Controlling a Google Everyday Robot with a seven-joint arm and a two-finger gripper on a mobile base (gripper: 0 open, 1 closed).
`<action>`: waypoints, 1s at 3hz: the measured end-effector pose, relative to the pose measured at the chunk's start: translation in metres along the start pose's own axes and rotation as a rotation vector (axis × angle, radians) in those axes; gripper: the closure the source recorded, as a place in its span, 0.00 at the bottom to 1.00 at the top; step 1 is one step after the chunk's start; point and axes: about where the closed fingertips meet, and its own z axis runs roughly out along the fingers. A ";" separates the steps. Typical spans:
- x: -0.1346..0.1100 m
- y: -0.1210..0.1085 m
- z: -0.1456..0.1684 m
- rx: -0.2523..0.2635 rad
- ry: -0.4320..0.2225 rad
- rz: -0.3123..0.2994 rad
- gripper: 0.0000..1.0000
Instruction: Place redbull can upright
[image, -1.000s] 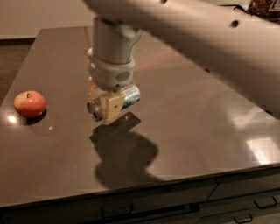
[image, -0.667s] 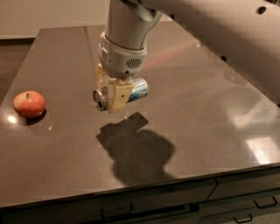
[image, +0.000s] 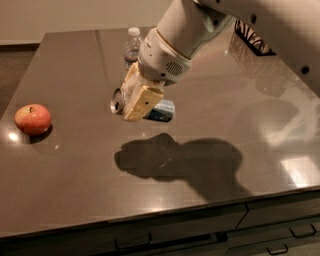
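**Can held sideways in the claw, needs a quarter turn**

- Gripper (image: 136, 106): over mid-table, coming down from the arm at 1 o'clock. Cream, blocky fingers (image: 139, 101) clamped across the middle of the redbull can (image: 161, 111). One finger shows in front; the other is hidden behind the can.
- Can's position: inside the grip, not beside it. Its long axis lies near flat, running roughly 9 o'clock to 3 o'clock. The shiny silver top faces 9 o'clock and the blue end pokes out toward 4 o'clock.
- Height: the shadow (image: 175, 160) falls at 5 o'clock, apart from the can, so I judge it is in the air and not resting on the table (image: 75, 200).
- Coming move turns on this: the wrist must roll until the silver top faces up and the base faces the table, then lower.
- Materials: thin, smooth metal cylinder with a narrow base, so it is likely to tip if let go while tilted. The table is dark, glossy, hard and flat.
- Others: a round red apple (image: 32, 119) well apart at 9 o'clock; a clear water bottle (image: 132, 46) with a white cap upright at 12 o'clock; a dark basket (image: 250, 37) far off at 2 o'clock.
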 end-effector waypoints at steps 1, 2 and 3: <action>-0.002 -0.007 -0.004 0.050 -0.163 0.127 1.00; -0.001 -0.017 -0.004 0.113 -0.350 0.239 1.00; 0.008 -0.025 -0.004 0.147 -0.487 0.313 1.00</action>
